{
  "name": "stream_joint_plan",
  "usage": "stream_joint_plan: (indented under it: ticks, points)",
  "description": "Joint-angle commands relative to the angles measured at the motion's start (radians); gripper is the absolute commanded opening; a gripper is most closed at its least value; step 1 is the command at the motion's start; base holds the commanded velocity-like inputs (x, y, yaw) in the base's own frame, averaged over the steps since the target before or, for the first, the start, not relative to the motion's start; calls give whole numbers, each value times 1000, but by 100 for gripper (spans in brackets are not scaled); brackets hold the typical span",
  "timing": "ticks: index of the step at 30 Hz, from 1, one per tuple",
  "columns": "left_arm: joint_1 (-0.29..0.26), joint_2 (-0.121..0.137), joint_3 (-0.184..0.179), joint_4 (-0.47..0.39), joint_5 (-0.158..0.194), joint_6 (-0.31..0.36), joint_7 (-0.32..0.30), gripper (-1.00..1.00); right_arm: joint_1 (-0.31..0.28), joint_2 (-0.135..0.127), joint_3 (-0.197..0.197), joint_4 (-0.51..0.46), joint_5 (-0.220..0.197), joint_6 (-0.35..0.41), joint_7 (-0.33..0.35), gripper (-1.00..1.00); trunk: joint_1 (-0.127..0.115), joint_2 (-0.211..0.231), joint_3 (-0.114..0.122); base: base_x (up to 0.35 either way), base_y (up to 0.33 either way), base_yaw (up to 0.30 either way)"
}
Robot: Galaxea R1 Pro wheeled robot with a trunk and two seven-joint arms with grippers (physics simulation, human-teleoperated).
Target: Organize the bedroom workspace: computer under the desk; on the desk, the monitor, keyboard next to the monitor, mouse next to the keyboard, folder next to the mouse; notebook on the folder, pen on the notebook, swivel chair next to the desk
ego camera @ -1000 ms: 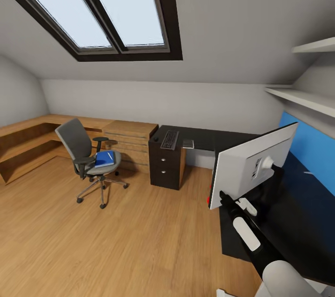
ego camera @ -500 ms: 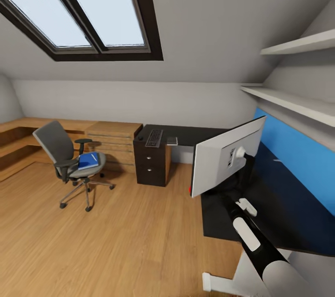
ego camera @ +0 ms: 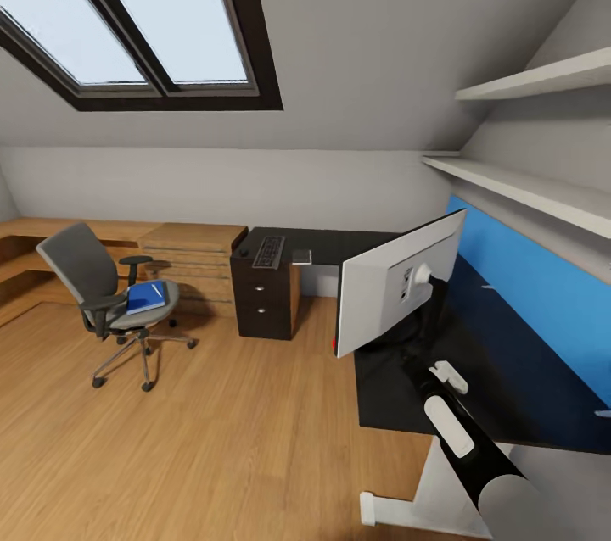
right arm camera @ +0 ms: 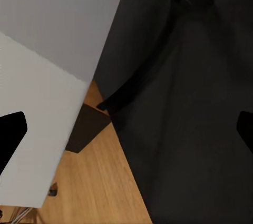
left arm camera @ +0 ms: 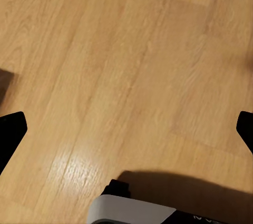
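Your right pincer (right arm camera: 126, 129) has its two fingers spread wide apart, and it is not pinching anything. It hangs over the dark worktop (ego camera: 509, 371), just beside the monitor (ego camera: 395, 287). Your right arm (ego camera: 458, 431) reaches forward and up toward the back of the monitor, so it looks like you want to set the monitor in its place. The monitor stands near the worktop's left edge, with its back facing you.

Your left pincer (left arm camera: 126, 129) is spread wide too, holding nothing, and it points down at the wood floor (left arm camera: 132, 66).

The keyboard (ego camera: 268, 252) lies on the far end of the worktop, above the dark drawers (ego camera: 263, 303). The blue folder (ego camera: 145, 297) is on the seat of the chair (ego camera: 102, 295), well apart from the worktop. It needs moving, I think.
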Motion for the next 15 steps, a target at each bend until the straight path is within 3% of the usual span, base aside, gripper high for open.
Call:
stream_joint_plan:
  ticks: [1,11,12,15]
  points:
    - [-1,0,-9,0,10,-5,5,100,-1,-1,9,-2,-10,-8,-7,100,0,-2,-2,0,0,-3]
    - [-1,0,-9,0,8,-5,5,100,-1,11,6,-10,-13,-8,18,100,0,-2,-2,0,0,0]
    - [-1,0,-9,0,7,-5,5,100,-1,10,3,-7,-12,-8,79,100,0,-2,-2,-313,0,0]
    - [-1,0,-9,0,8,-4,5,100,-1,10,3,-7,-12,-8,82,100,0,-2,-2,-307,-87,0]
